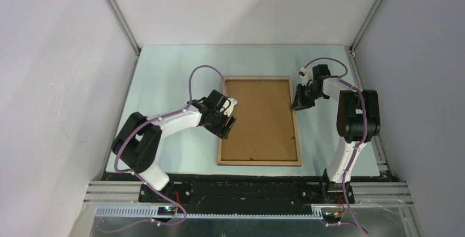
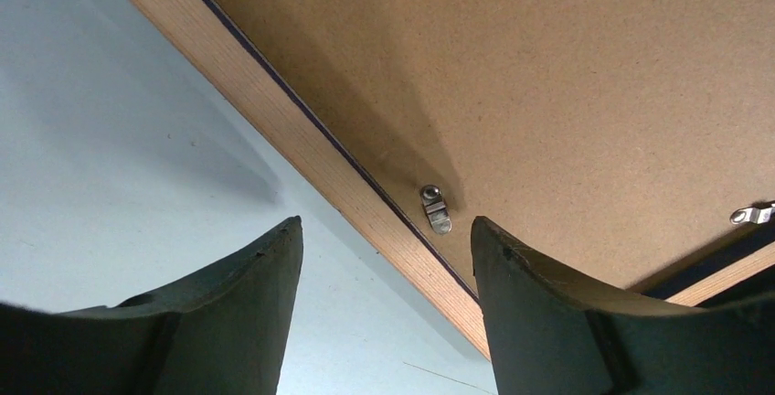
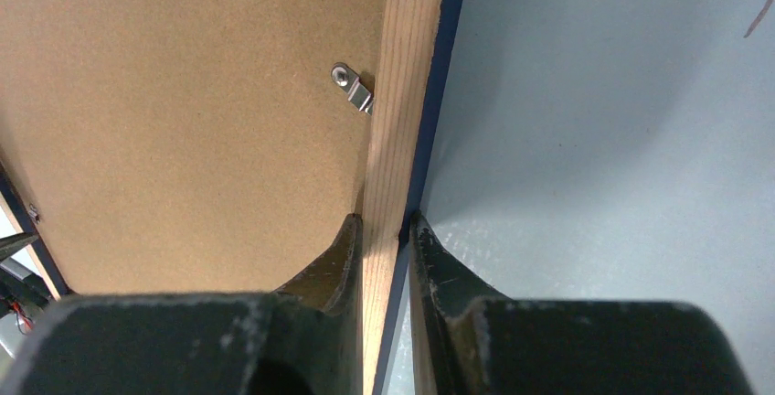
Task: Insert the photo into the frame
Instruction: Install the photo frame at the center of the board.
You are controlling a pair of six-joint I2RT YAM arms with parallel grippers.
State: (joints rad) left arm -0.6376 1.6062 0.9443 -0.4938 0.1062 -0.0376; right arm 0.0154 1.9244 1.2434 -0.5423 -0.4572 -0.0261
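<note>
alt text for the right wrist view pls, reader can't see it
The right gripper pinches the light wooden edge of the frame between its two dark fingers. Left of the edge lies the brown backing board with a small metal clip; right of it is pale blue table.

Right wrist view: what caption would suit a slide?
Right tool pinching the frame by its wooden edge, near a metal clip.
</note>
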